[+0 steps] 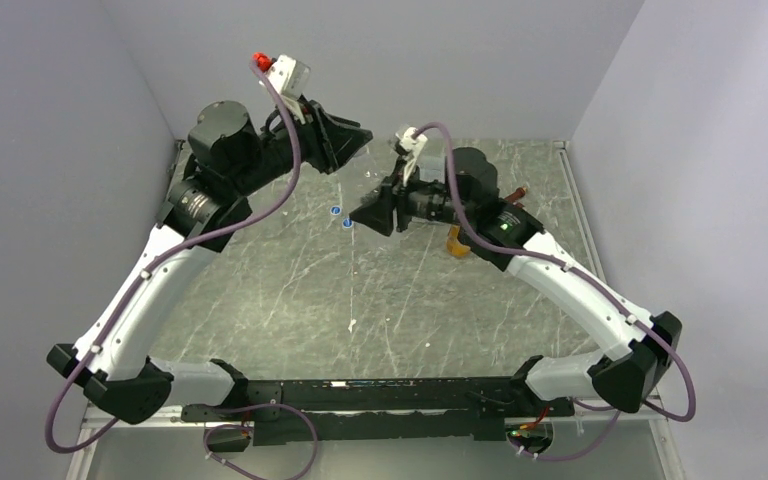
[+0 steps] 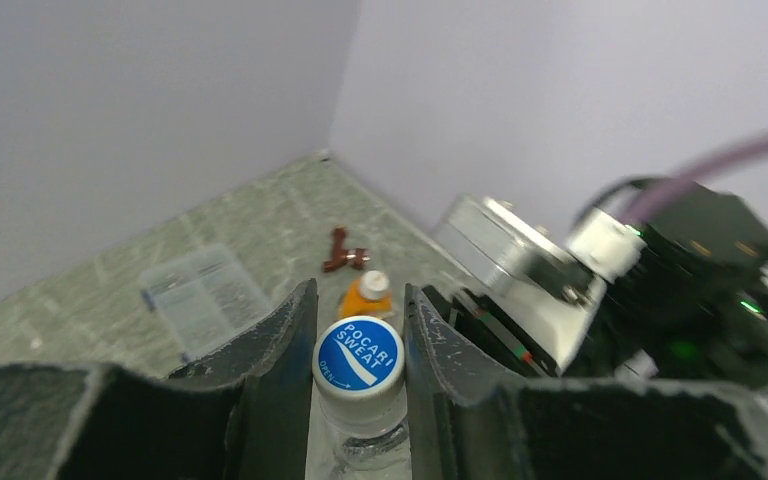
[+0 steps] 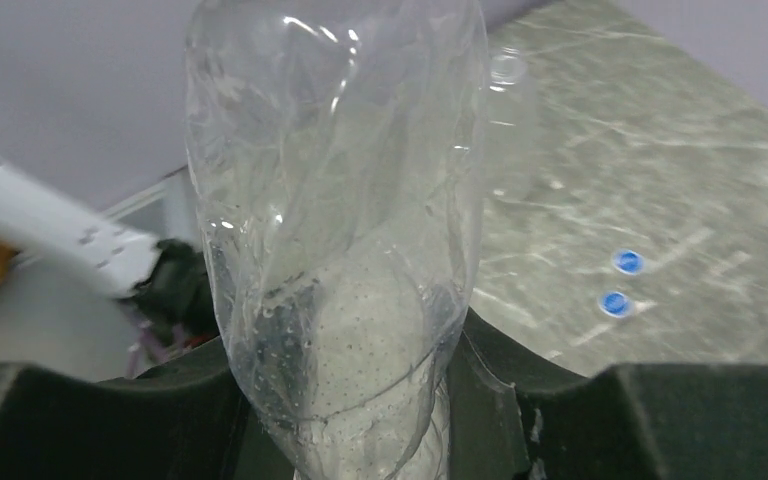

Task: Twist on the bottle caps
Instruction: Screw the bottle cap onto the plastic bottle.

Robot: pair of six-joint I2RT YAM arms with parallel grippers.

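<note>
Cap: blue cap [image 2: 358, 358] sits on the neck of the clear bottle [image 3: 340, 250], held up between both arms.
L claw: left gripper [image 2: 360, 305] pinches the cap from both sides.
R claw: right gripper [image 3: 345, 340] is clamped on the bottle body, wall dented.
Key relation: bottle's long axis runs from R claw to L claw, cap approx. in line w/ L wrist — a twist about that axis looks next.
Hidden: threads under the cap, how far seated — can't tell.
Spare: two loose caps [image 3: 627, 262] lie close together.

Marbled grey table [image 1: 290, 290]: two blue caps [image 1: 336, 211] close together, orange bottle [image 2: 365, 297], flat clear box [image 2: 205, 292], brown object [image 2: 345, 255].
</note>
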